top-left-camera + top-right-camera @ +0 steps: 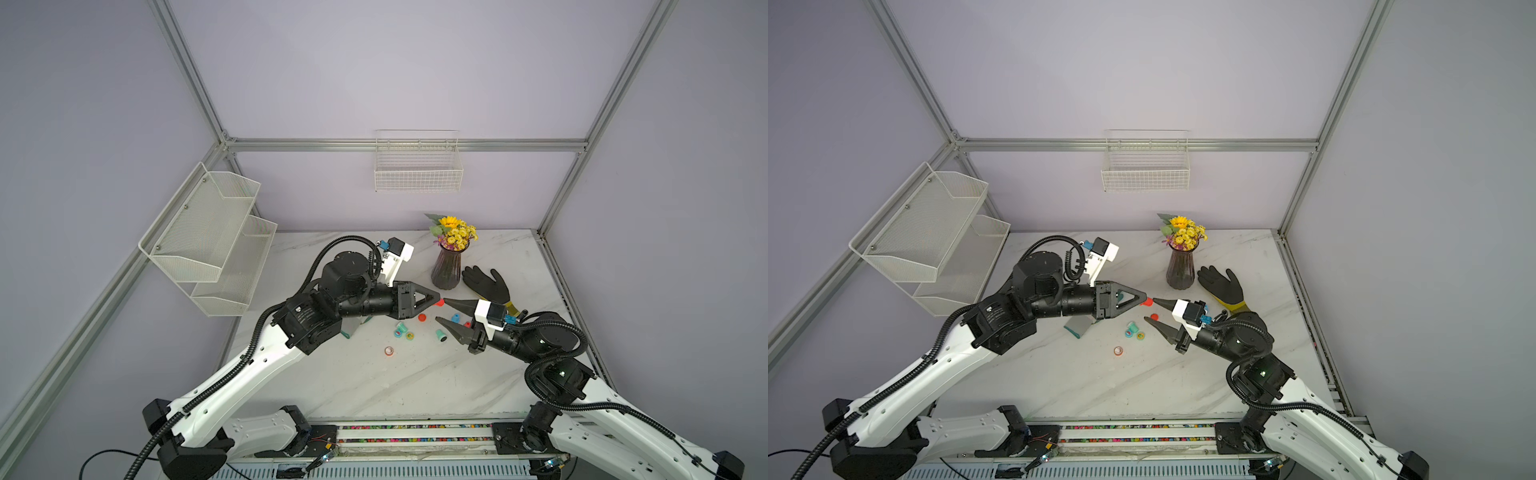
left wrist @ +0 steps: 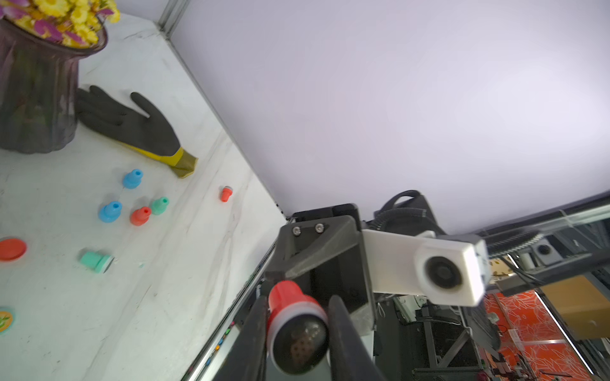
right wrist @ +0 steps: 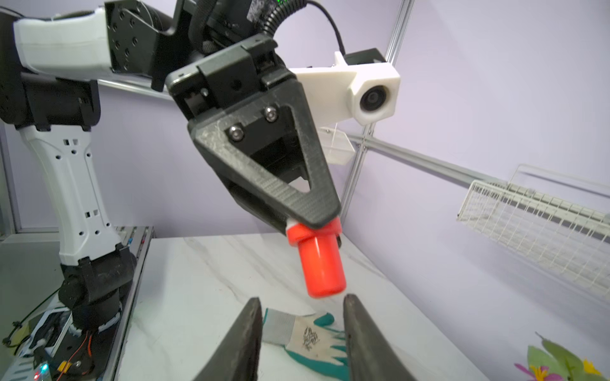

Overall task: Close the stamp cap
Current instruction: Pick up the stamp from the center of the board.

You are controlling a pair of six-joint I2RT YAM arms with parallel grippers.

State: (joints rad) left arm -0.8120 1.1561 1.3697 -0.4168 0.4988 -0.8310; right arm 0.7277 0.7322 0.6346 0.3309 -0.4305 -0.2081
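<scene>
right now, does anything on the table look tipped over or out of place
Yes: a teal stamp lies tipped on its side on the table, while the blue stamp near it stands upright. A loose red cap lies flat, apart from any stamp.

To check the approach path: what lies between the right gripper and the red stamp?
Nothing: in the right wrist view, no object stands between the open right gripper and the red stamp, which the left gripper holds.
</scene>
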